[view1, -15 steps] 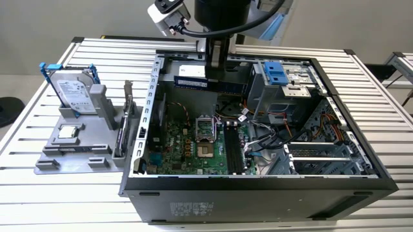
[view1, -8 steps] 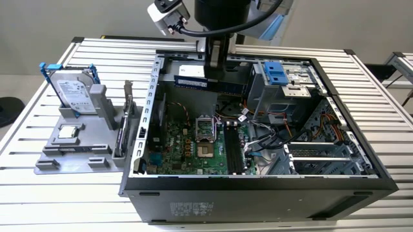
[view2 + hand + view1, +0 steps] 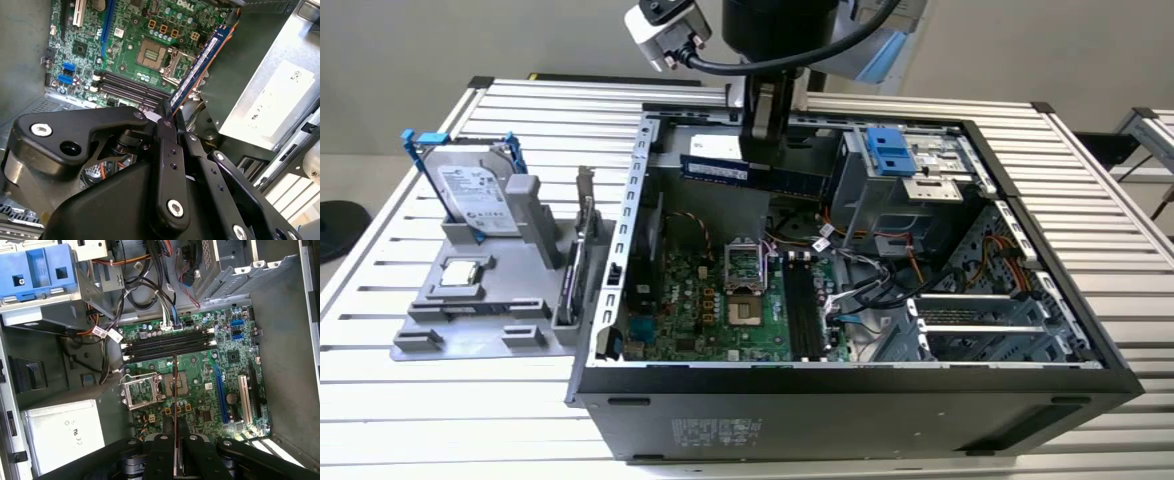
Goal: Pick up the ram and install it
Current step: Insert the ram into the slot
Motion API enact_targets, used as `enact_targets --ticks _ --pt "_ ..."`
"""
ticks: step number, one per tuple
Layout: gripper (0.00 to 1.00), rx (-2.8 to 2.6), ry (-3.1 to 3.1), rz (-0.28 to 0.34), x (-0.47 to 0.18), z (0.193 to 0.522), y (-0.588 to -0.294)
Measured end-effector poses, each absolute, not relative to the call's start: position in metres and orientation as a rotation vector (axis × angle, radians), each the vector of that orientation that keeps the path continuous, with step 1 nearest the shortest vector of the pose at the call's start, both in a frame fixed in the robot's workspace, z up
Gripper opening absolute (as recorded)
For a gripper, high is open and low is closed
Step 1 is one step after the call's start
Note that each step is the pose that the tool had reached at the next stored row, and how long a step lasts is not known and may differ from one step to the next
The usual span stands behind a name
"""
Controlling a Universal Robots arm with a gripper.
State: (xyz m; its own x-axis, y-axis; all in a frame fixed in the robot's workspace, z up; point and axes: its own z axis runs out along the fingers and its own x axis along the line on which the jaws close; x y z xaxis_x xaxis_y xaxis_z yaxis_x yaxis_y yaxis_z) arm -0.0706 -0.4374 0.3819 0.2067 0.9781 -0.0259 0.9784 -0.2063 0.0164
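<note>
My gripper (image 3: 765, 158) hangs over the back of the open computer case (image 3: 627, 215), shut on the ram (image 3: 720, 170), a long blue stick with dark chips held level above the motherboard (image 3: 700, 290). The second wrist view has the ram (image 3: 202, 60) rising slantwise out of the black fingers (image 3: 166, 131). Seen edge-on in the first wrist view, the ram (image 3: 174, 385) is a thin line over the processor socket (image 3: 145, 390), short of the dark memory slots (image 3: 170, 342). Those slots (image 3: 127, 87) look unoccupied.
Left of the case in the exterior view, a grey holder (image 3: 427, 320) carries a silver hard drive in a blue frame (image 3: 474, 190), a processor chip (image 3: 460, 275) and an upright card (image 3: 580, 240). Inside the case are cables (image 3: 145, 285), a blue drive caddy (image 3: 894, 150) and a silver box (image 3: 60, 435).
</note>
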Motion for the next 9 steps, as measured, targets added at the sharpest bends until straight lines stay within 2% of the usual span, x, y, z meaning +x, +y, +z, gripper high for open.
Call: enact_targets --ticks 9 --pt "0.0 2.445 1.926 -0.016 -0.0706 0.3819 -0.4374"
